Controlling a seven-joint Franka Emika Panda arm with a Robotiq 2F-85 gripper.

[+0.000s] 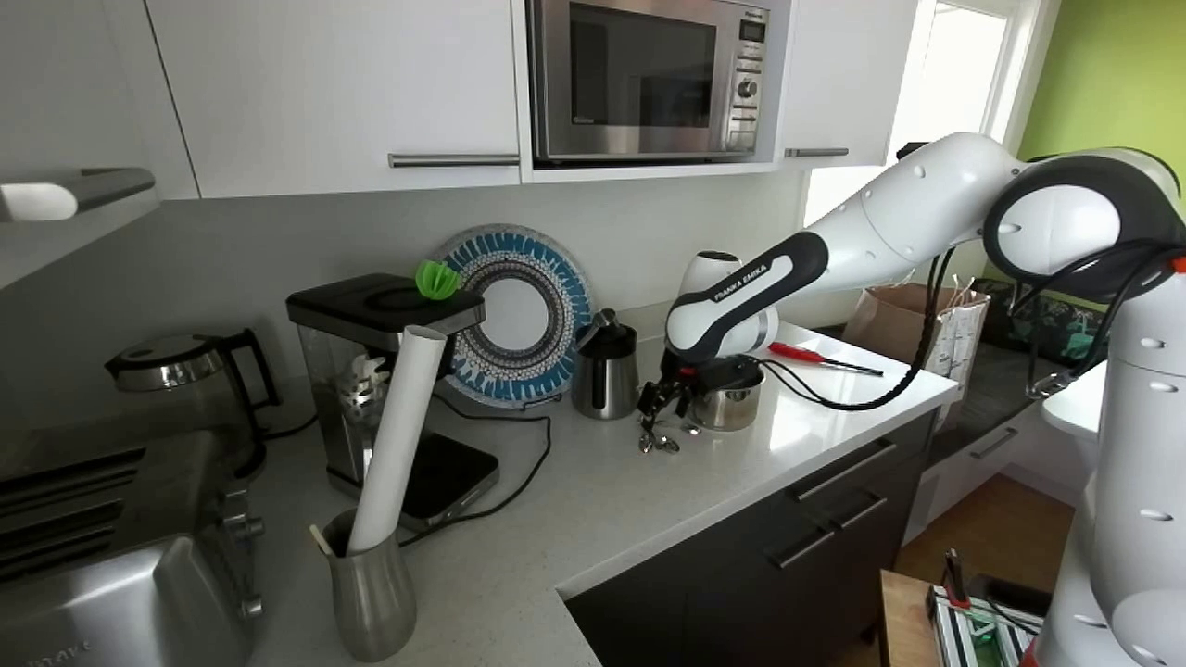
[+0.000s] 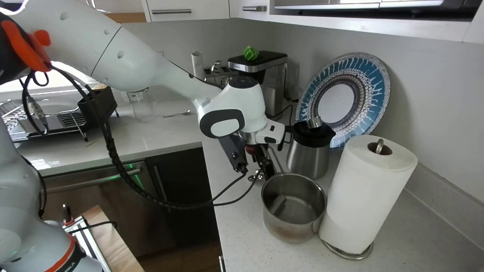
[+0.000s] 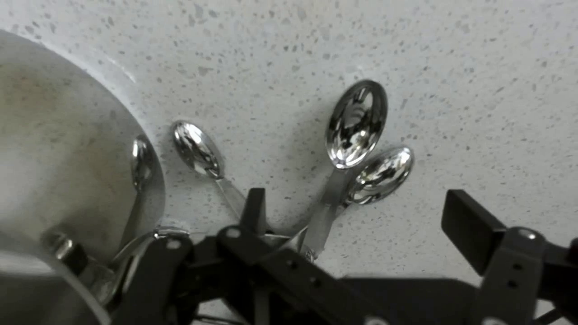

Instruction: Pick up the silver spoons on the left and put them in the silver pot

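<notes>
Wrist view: Robotiq gripper (image 3: 354, 214) stands with jaws wide apart over silver spoons (image 3: 356, 128) lying on the speckled countertop (image 3: 478, 90) just beside the silver saucepan (image 3: 63, 131).

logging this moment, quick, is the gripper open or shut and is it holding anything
Gripper: open, holding nothing; the spoons lie on the counter.

The spoons (image 3: 356, 124) are polished, mirror-glossy metal. The pot (image 2: 289, 226) is smooth, shiny metal. The gripper fingers (image 3: 472, 232) are matt. The countertop (image 3: 235, 58) looks stone-like and smooth; the paper towel roll (image 2: 361, 200) is matt; the jug (image 2: 308, 156) is satin metal.
</notes>
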